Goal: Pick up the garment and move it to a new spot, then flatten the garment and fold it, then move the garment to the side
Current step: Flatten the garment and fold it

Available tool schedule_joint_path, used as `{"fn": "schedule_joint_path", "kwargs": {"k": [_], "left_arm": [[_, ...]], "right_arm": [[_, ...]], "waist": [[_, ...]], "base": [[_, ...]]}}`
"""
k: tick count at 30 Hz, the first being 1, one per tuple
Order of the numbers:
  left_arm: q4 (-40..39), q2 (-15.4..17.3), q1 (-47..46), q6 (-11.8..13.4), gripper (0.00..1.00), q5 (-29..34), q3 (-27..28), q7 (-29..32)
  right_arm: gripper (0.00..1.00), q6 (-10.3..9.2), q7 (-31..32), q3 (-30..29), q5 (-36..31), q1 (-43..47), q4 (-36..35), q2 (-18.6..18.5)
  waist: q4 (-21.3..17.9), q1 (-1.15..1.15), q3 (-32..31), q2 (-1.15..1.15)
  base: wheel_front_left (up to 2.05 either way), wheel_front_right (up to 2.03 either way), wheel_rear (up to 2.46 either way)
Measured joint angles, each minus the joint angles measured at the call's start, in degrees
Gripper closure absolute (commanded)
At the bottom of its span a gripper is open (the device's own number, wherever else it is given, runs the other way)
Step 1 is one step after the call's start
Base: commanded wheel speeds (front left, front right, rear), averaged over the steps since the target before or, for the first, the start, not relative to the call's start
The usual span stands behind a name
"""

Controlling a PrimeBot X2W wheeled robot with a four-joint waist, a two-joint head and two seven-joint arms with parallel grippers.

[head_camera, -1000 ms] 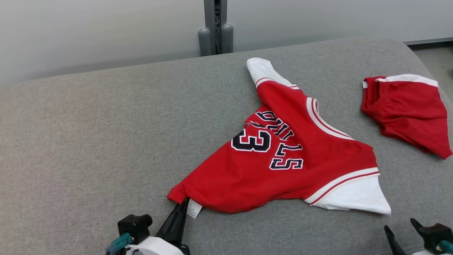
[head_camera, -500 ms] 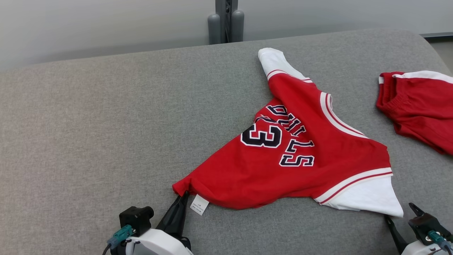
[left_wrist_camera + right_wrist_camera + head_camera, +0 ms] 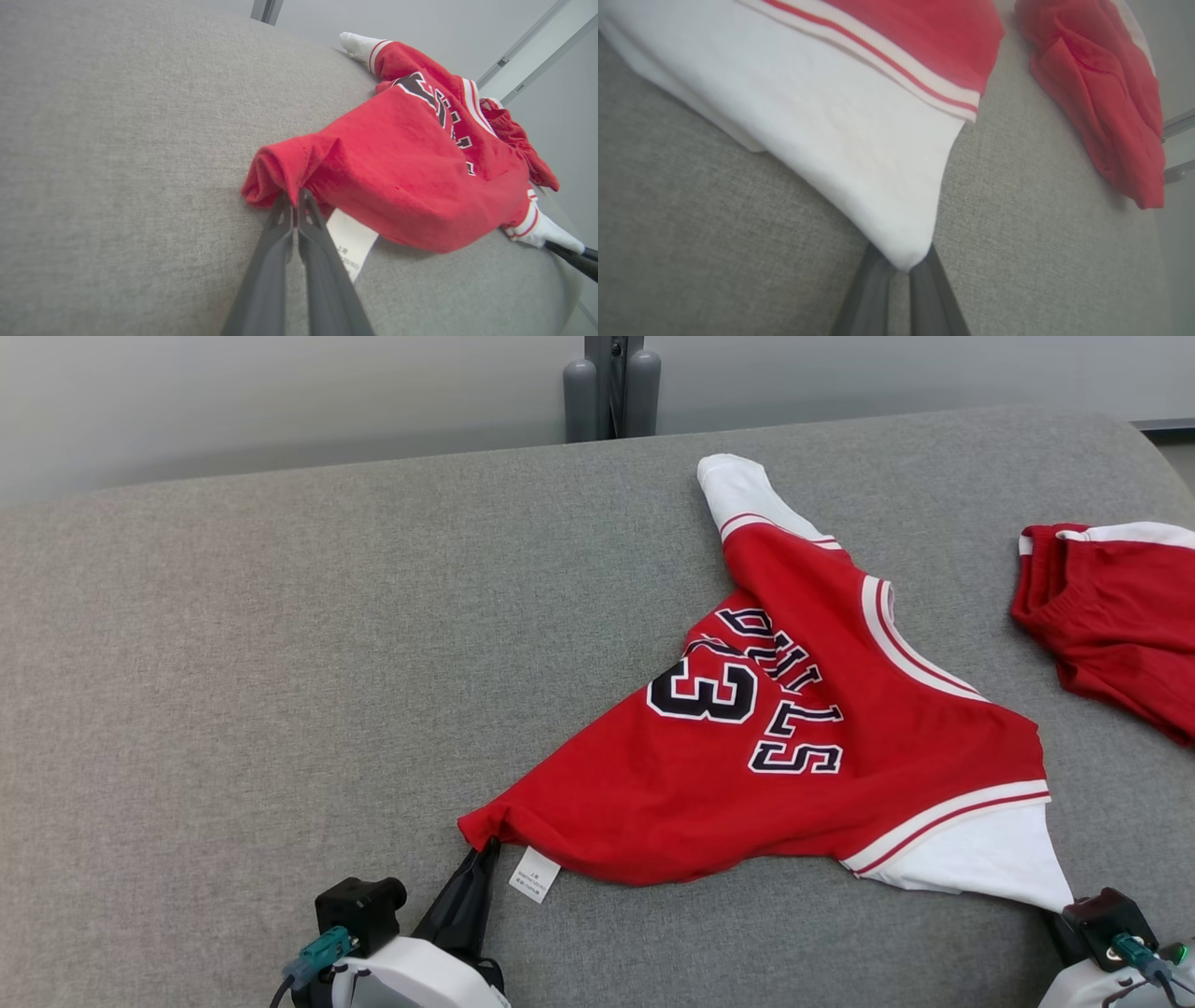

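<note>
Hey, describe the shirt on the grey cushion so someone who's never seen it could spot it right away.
On the wide grey cushion, look right of centre for the spread-out red shirt with white sleeves. Unlike the bunched red garment at the far right edge, it carries black lettering and numerals.

Grey cushion (image 3: 280,663) — red jersey (image 3: 672,803), red shorts (image 3: 1120,635) atop.

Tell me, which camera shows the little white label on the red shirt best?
The left wrist view: the label is large and close, poking from under the red shirt beside the left gripper. The head view shows it small. The right wrist view faces the white sleeve.
</note>
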Motion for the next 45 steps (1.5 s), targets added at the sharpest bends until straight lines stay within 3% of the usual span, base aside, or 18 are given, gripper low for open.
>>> {"fn": "schedule_joint_path", "kwargs": {"k": [11,15,18,24,26,29,32,45], "left_arm": [[0.34,-0.02,0.01,0.0,1.0,0.0,0.13,0.0],[0.34,-0.04,0.12,0.0,1.0,-0.01,0.16,0.0],[0.32,-0.08,0.4,0.0,1.0,-0.01,0.36,0.0],[0.0,-0.09,1.07,0.0,1.0,-0.01,0.93,0.0],[-0.07,-0.11,1.12,0.0,1.0,-0.01,0.94,0.0],[-0.21,-0.12,1.2,0.0,1.0,-0.05,1.01,0.0],[-0.45,-0.11,1.34,0.0,1.0,-0.24,1.03,0.0],[-1.07,-0.13,2.66,0.0,1.0,-0.42,2.42,0.0]], "right_arm": [[1.0,-0.01,-0.29,2.63,5.01,-0.92,3.09,0.16],[1.0,-0.1,1.91,5.92,13.63,-0.56,1.45,0.4],[1.0,-0.23,6.39,10.48,23.18,0.12,-3.64,-0.49],[1.0,-0.1,20.71,19.23,41.52,1.92,-17.68,-8.37],[1.0,-0.07,22.07,19.97,43.0,2.1,-19.89,-9.92],[1.0,-0.01,25.21,19.49,48.94,2.2,-25.12,-13.41],[1.0,-0.02,29.52,18.02,55.51,3.31,-28.8,-14.64],[1.0,-0.02,45.67,5.56,83.72,6.31,-39.53,-15.11]], "waist": [[-0.85,0.0,-1.46,0.0],[-1.07,0.0,-2.36,0.0],[-1.25,0.0,-3.07,0.0],[-1.68,0.0,-4.18,0.0],[-1.72,0.0,-4.32,0.0],[-1.78,0.0,-4.64,0.0],[-1.84,0.0,-5.06,0.0],[-1.92,0.0,-7.53,0.0]], "base": [[0.0,0.0,0.0],[0.0,0.0,0.0],[0.0,0.0,0.0],[0.0,0.0,0.0],[0.0,0.0,0.0],[0.0,0.0,0.0],[0.0,0.0,0.0],[0.0,0.0,0.0]]}}
